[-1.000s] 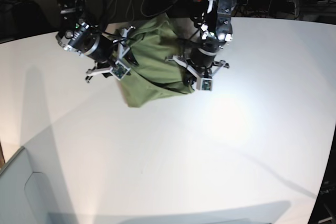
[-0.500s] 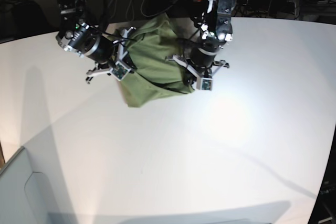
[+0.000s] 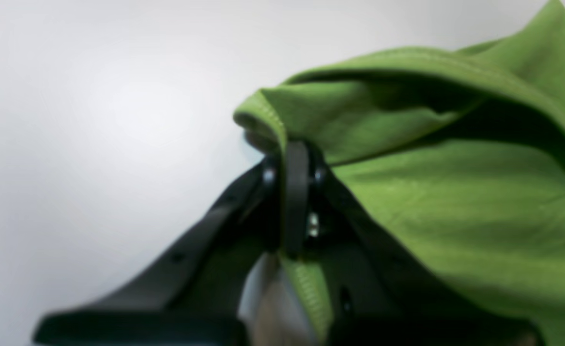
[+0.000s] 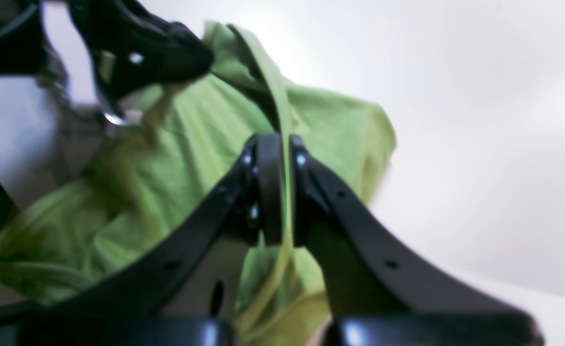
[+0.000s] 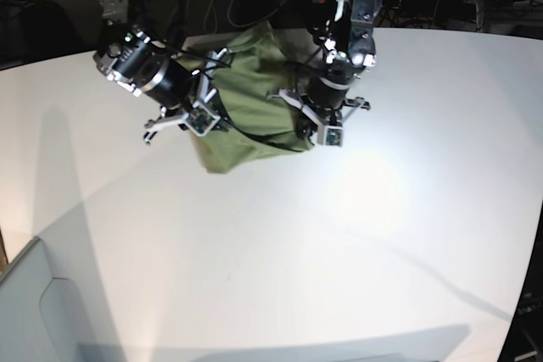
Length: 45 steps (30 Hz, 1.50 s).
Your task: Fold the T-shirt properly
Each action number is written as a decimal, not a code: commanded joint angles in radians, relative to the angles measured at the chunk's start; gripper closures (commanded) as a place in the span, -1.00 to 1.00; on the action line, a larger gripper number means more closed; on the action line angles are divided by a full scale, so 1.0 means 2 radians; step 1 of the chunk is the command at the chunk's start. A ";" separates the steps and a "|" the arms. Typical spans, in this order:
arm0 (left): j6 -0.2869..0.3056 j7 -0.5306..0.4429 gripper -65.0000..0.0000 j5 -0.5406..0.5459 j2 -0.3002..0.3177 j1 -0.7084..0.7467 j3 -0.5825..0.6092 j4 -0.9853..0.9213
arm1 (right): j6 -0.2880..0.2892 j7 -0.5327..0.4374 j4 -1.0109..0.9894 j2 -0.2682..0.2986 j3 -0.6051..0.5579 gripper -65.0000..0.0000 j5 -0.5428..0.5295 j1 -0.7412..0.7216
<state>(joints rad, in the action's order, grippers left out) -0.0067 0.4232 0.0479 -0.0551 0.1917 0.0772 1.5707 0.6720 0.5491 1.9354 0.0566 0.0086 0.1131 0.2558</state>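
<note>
Gripping: both arms hold the soft, wrinkled sage-green cotton T-shirt, which is bunched in a heap at the far edge of the broad white table, between the two arms.
Left of base view: the black right gripper sits at the heap's left side; its wrist view shows the jaws pressed together on a thin stitched edge of cloth that runs up between them.
Why there: pinching a hem rather than a fistful looks meant to give a clean edge to pull out, so the crumpled shirt can be spread.
Middle: the shirt's bulk sags in loose folds under both grips, with one lobe lying on the table toward the camera; no flat panel shows yet, so I judge folding proper has not begun.
Right of base view: the black left gripper sits at the heap's right side; its wrist view shows the jaws closed on a rolled, stitched hem, with more hem hanging below them.
Why two grips: opposite sides held at once should let the arms draw apart and tension the cloth.
Risk: which parts of the garment these edges belong to cannot be told, so the stretch may come out twisted.
</note>
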 commanded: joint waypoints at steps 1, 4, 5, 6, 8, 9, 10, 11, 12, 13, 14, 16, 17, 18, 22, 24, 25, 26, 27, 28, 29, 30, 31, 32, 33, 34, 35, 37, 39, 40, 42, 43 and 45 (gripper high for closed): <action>0.002 -0.009 1.00 0.001 -0.003 -0.003 0.001 0.011 | -0.004 -0.013 0.006 0.001 0.001 0.86 0.005 -0.002; 0.002 -0.009 1.00 0.001 -0.003 -0.003 0.001 0.011 | -0.004 -0.013 0.006 -0.005 0.000 0.50 0.056 0.000; 0.002 -0.009 1.00 0.001 -0.003 -0.003 0.001 0.011 | -0.004 -0.013 0.006 -0.009 -0.002 0.38 0.070 0.001; 0.002 -0.009 1.00 0.001 -0.003 -0.003 0.001 0.011 | -0.004 -0.013 0.003 -0.014 -0.002 0.24 0.084 0.003; 0.002 -0.009 1.00 0.001 -0.003 -0.004 0.001 0.010 | -0.004 -0.015 -0.001 -0.025 0.000 0.02 0.109 0.004; 0.002 -0.009 1.00 0.001 -0.003 -0.004 0.001 0.010 | -0.004 -0.015 -0.005 -0.026 0.001 -0.04 0.115 0.004; 0.002 -0.009 1.00 0.001 -0.003 -0.004 0.001 0.010 | -0.004 -0.015 -0.009 -0.026 0.001 -0.09 0.117 0.005; 0.002 -0.009 1.00 0.001 -0.003 -0.004 0.001 0.010 | -0.004 -0.015 -0.014 -0.026 0.000 -0.09 0.117 0.005; 0.002 -0.009 1.00 0.001 -0.003 -0.004 0.001 0.010 | -0.004 -0.015 -0.017 -0.026 0.000 -0.08 0.117 0.004; 0.002 -0.009 1.00 0.001 -0.003 -0.004 0.001 0.010 | -0.004 -0.015 -0.022 -0.026 -0.001 -0.08 0.117 0.004; 0.002 -0.009 1.00 0.001 -0.003 -0.004 0.001 0.011 | -0.004 -0.015 -0.026 -0.026 -0.002 -0.08 0.117 0.004; 0.002 -0.009 1.00 0.001 -0.003 -0.004 0.001 0.011 | -0.004 -0.015 -0.033 -0.026 0.001 -0.04 0.117 0.003; 0.002 -0.009 1.00 0.001 -0.003 -0.004 0.001 0.010 | -0.004 -0.016 -0.035 -0.026 0.001 -0.01 0.117 0.002; 0.002 -0.009 1.00 0.001 -0.003 -0.004 0.001 0.010 | -0.004 -0.016 -0.036 -0.026 0.001 0.03 0.117 0.002; 0.002 -0.009 1.00 0.001 -0.003 -0.003 0.001 0.010 | -0.004 -0.016 -0.036 -0.026 0.001 0.33 0.118 0.001; 0.002 -0.009 1.00 0.001 -0.003 -0.003 0.001 0.010 | -0.004 -0.016 -0.037 -0.026 0.001 0.46 0.118 0.001; 0.002 -0.009 1.00 0.001 -0.003 -0.003 0.001 0.010 | -0.004 -0.016 -0.037 -0.025 0.001 0.54 0.118 0.001; 0.002 -0.009 1.00 0.001 -0.003 -0.003 0.001 0.010 | -0.004 -0.016 -0.037 -0.024 0.001 0.61 0.118 0.001; 0.002 -0.009 1.00 0.001 -0.003 -0.003 0.001 0.010 | -0.004 -0.016 -0.037 -0.020 0.001 0.68 0.118 0.001; 0.002 -0.009 1.00 0.001 -0.003 -0.003 0.001 0.010 | -0.004 -0.016 -0.037 -0.017 0.001 0.73 0.118 0.001; 0.002 -0.009 1.00 0.001 -0.003 -0.003 0.001 0.010 | -0.004 -0.016 -0.037 -0.017 0.001 0.80 0.118 0.001; 0.002 -0.009 1.00 0.001 -0.003 -0.003 0.001 0.010 | -0.004 -0.016 -0.037 -0.017 0.001 0.87 0.118 0.001; 0.002 -0.009 1.00 0.001 -0.003 -0.003 0.001 0.010 | -0.004 -0.016 -0.037 -0.016 0.001 0.94 0.118 0.001; 0.002 -0.009 1.00 0.001 -0.003 -0.003 0.001 0.010 | -0.004 -0.016 -0.037 -0.014 0.001 1.00 0.118 0.001; 0.002 -0.009 1.00 0.001 -0.003 -0.003 0.001 0.010 | -0.004 -0.016 -0.037 -0.013 0.001 1.00 0.118 0.001; 0.002 -0.009 1.00 0.001 -0.003 -0.003 0.001 0.010 | -0.004 -0.016 -0.034 -0.013 0.001 0.98 0.118 0.001; 0.002 -0.009 1.00 0.001 -0.003 -0.002 0.001 0.011 | -0.004 -0.016 -0.033 -0.013 0.001 0.98 0.118 0.001; 0.002 -0.009 1.00 0.001 -0.003 -0.002 0.001 0.011 | -0.004 -0.016 -0.029 -0.014 -0.002 0.98 0.117 0.001; 0.002 -0.009 1.00 0.001 -0.003 -0.002 0.001 0.011 | -0.003 -0.016 -0.021 -0.017 -0.006 0.98 0.116 0.001; 0.002 -0.009 1.00 0.001 -0.003 -0.002 0.001 0.011 | -0.003 -0.016 -0.017 -0.023 -0.013 0.98 0.116 0.001; 0.002 -0.009 1.00 0.001 -0.003 -0.002 0.001 0.011 | -0.003 -0.016 -0.010 -0.028 -0.025 0.98 0.116 0.001; 0.002 -0.009 1.00 0.001 -0.003 -0.002 0.001 0.011 | -0.003 -0.016 -0.009 -0.029 -0.033 0.98 0.116 0.001; 0.002 -0.009 1.00 0.001 -0.003 -0.002 0.001 0.011 | -0.003 -0.016 -0.010 -0.029 -0.050 0.98 0.116 -0.001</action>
<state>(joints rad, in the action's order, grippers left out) -0.0067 0.4232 0.0479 -0.0551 0.1936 0.0772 1.5719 0.6720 0.5350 1.8965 -0.0021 -0.0933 0.3584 0.2630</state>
